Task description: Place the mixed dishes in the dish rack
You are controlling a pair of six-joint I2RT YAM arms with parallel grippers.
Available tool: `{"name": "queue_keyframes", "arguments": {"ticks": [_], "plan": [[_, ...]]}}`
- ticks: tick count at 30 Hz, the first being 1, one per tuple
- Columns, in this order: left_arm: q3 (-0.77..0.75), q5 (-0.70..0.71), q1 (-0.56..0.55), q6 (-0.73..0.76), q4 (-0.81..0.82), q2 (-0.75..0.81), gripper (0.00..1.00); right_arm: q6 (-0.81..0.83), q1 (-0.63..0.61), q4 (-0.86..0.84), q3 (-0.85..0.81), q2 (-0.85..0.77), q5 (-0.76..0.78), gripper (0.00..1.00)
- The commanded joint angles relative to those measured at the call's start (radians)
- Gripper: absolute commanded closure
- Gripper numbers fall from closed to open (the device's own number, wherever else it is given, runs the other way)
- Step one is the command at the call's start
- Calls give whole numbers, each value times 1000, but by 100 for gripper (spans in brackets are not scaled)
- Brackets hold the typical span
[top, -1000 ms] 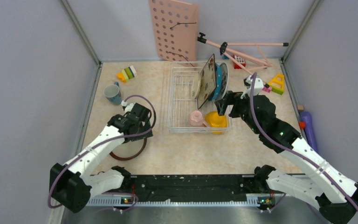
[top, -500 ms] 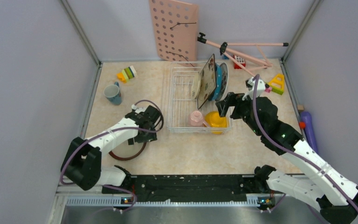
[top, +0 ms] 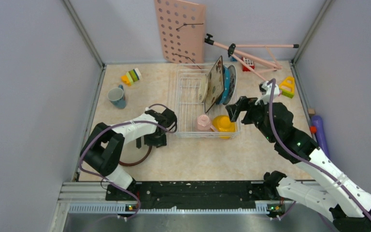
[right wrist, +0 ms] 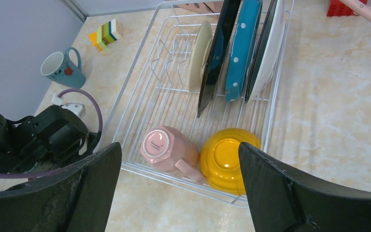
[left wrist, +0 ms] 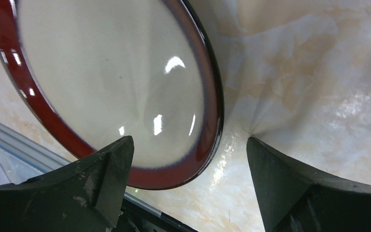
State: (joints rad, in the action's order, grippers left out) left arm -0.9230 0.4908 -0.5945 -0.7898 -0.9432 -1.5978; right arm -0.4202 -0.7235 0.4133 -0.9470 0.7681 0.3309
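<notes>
The brown-rimmed cream plate (top: 136, 153) lies flat on the table, partly under my left arm. My left gripper (top: 155, 141) is open at its right edge. In the left wrist view the plate (left wrist: 111, 82) fills the upper left, and its rim lies between the spread fingers of the gripper (left wrist: 188, 150), untouched. My right gripper (top: 235, 110) is open and empty above the near right corner of the dish rack (top: 176, 104). The rack (right wrist: 128, 96) holds the pink mug (right wrist: 166, 147), the yellow bowl (right wrist: 227, 157), the teal dotted plate (right wrist: 241, 48) and other upright plates. The teal mug (top: 117, 96) stands left.
A pink pegboard (top: 181, 31) leans on the back wall with a pink folding stand (top: 251, 52) beside it. Toy blocks lie at the back left (top: 131, 76) and back right (top: 286, 87). A purple object (top: 320, 133) lies at the right wall.
My left gripper has moved down and turned, and the arm has folded closer in. My right gripper has barely moved. The dishes have not moved.
</notes>
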Motion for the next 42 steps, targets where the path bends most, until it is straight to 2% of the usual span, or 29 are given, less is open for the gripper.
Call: {"name": "queue_keyframes", "arguments": {"ticks": [1, 4, 5, 7, 11, 13, 14, 17, 23, 32, 37, 42], "plan": [[23, 74, 12, -79, 17, -64, 7, 3, 6, -10, -17, -24, 9, 11], [39, 92, 34, -112, 15, -55, 16, 2, 7, -14, -15, -29, 9, 11], [44, 99, 34, -120, 15, -47, 24, 3, 7, -14, -14, -29, 8, 11], [63, 97, 40, -121, 40, -29, 33, 5, 7, -16, -15, -29, 7, 11], [67, 76, 64, -106, 57, -39, 41, 8, 7, -15, -17, -29, 7, 11], [73, 68, 73, -98, 70, -30, 49, 8, 7, -12, -21, -29, 5, 11], [79, 64, 77, -96, 76, -22, 56, 9, 7, -10, -23, -29, 5, 11], [87, 63, 84, -98, 94, 4, 99, 8, 7, -5, -24, -35, 7, 11], [28, 65, 81, -90, 66, 81, 100, -4, 7, -9, -25, -30, -10, 11], [-48, -102, 82, -36, 63, 342, 100, -20, 7, -17, -31, -22, -27, 12], [-136, -142, 91, -19, 64, 446, 100, -23, 7, -15, -34, -6, -45, 11], [-293, -101, 98, 12, 33, 491, 100, -25, 7, -12, -47, 1, -58, 11]]}}
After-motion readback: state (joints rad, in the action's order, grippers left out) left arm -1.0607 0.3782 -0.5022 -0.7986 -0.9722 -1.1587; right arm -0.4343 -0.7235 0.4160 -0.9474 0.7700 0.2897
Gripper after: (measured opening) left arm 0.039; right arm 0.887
